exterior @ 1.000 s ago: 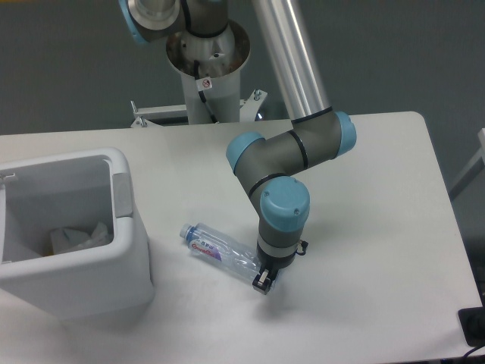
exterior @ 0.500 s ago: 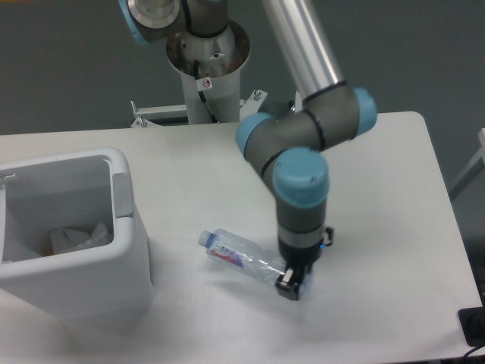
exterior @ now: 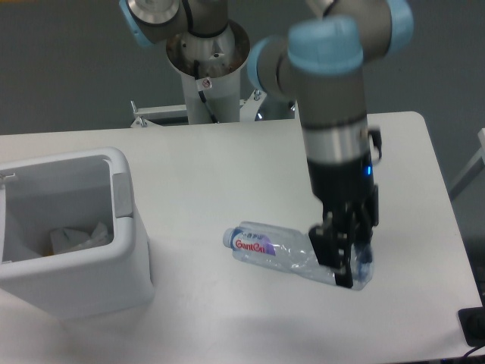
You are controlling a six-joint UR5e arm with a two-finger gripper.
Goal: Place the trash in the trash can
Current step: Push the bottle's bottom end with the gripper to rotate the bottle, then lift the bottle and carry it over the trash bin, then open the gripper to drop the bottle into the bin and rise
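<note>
My gripper (exterior: 345, 254) is shut on the base end of the crushed clear plastic bottle (exterior: 280, 251) and holds it lifted above the table, lying roughly level with its blue cap (exterior: 227, 238) pointing left. The white boxy trash can (exterior: 129, 250) stands at the left edge of the table, well left of the bottle. The crumpled white paper wrapper (exterior: 79, 235) lies inside the can at its bottom.
The white table (exterior: 212, 167) runs under everything; its right edge is well clear of the gripper. The arm's base column (exterior: 208, 68) stands behind the table at the back middle. A dark object (exterior: 474, 326) sits at the lower right corner.
The gripper has risen and moved to the right, toward the camera, carrying the bottle with it. The trash can and the wrapper have not moved.
</note>
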